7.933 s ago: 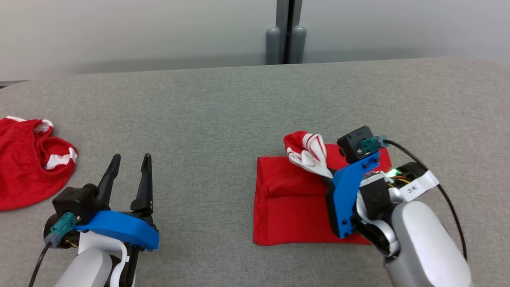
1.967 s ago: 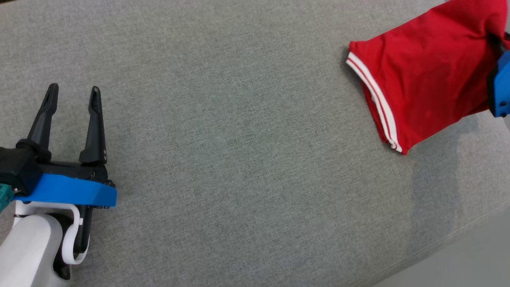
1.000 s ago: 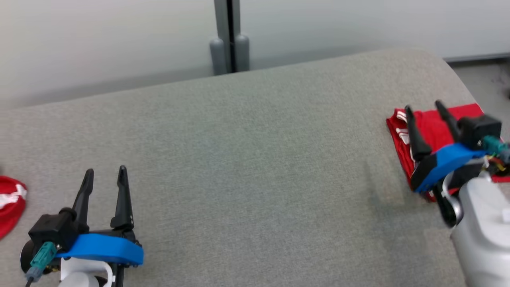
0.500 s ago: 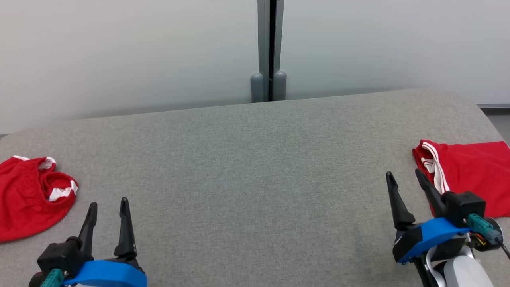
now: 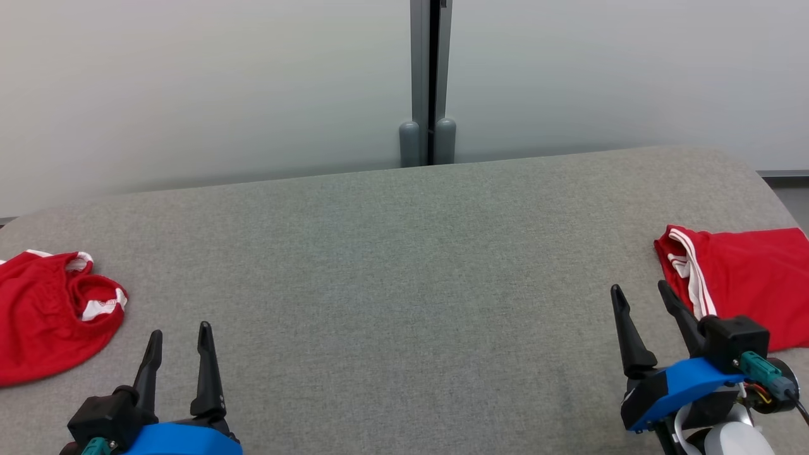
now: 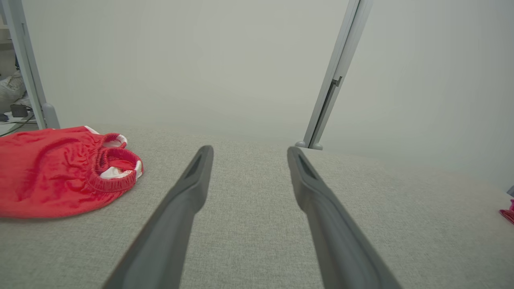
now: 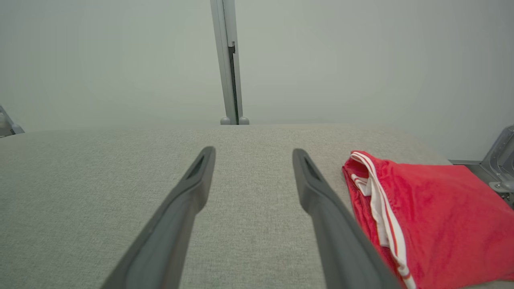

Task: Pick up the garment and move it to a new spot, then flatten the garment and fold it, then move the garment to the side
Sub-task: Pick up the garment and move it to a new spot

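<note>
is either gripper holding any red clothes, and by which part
Nothing is held: left gripper and right gripper are open, the folded garment lying beside the right one.

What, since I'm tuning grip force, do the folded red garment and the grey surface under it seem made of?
Folded red garment: probably a soft, matte knit sports fabric; it creases softly and has white striped trim.
Grey surface: seemingly a matte woven upholstery cloth; a fine heathered weave shows.

R tool [image 5: 638, 287] off garment [image 5: 752, 278], retracted.
</note>
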You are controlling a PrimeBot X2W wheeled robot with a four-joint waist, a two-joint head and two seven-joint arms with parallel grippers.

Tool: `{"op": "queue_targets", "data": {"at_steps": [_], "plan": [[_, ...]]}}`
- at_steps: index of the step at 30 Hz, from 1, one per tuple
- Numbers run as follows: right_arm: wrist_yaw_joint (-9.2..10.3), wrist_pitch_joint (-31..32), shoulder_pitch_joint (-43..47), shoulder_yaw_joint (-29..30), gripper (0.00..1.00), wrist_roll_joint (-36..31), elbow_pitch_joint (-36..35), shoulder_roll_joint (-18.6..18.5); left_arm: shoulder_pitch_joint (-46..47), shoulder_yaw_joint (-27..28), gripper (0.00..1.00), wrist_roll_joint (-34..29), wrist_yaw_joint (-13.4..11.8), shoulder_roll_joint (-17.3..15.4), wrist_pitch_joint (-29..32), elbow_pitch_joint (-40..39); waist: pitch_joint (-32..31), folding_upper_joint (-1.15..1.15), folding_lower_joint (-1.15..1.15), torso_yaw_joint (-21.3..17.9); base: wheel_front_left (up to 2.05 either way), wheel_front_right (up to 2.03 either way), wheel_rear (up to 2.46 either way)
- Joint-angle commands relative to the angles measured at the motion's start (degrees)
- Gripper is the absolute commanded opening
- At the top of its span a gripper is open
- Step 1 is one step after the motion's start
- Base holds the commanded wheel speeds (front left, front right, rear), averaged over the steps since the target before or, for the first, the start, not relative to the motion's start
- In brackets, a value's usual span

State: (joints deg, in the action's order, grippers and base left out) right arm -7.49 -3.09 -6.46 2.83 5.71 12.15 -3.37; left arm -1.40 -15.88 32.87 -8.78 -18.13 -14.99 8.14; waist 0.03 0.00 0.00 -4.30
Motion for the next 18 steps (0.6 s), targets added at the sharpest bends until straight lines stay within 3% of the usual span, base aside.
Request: {"op": "queue_targets", "data": {"at_steps": [1, 8, 18], "plan": [[-0.02, 0.1, 0.96, -0.1, 1.0, 0.22, -0.39, 0.26, -0.72, -0.02, 1.0, 0.14, -0.1, 0.04, -0.25, -0.26, 0.01, 0.0, 0.0, 0.15, 0.0, 0.0, 0.0], [-0.02, 0.85, 1.57, -0.65, 1.0, 0.35, -0.94, 0.44, -0.66, 0.05, 1.0, 0.16, -0.28, -0.33, -0.04, -0.63, 0.31, 0.0, 0.0, 3.4, 0.0, 0.0, 0.0], [-0.02, -0.51, 1.64, -1.27, 1.0, -0.88, 0.17, 0.46, -0.23, 0.27, 1.0, 0.39, -0.06, -1.92, 1.08, -0.92, 1.14, 0.0, 0.0, 13.92, 0.0, 0.0, 0.0]]}}
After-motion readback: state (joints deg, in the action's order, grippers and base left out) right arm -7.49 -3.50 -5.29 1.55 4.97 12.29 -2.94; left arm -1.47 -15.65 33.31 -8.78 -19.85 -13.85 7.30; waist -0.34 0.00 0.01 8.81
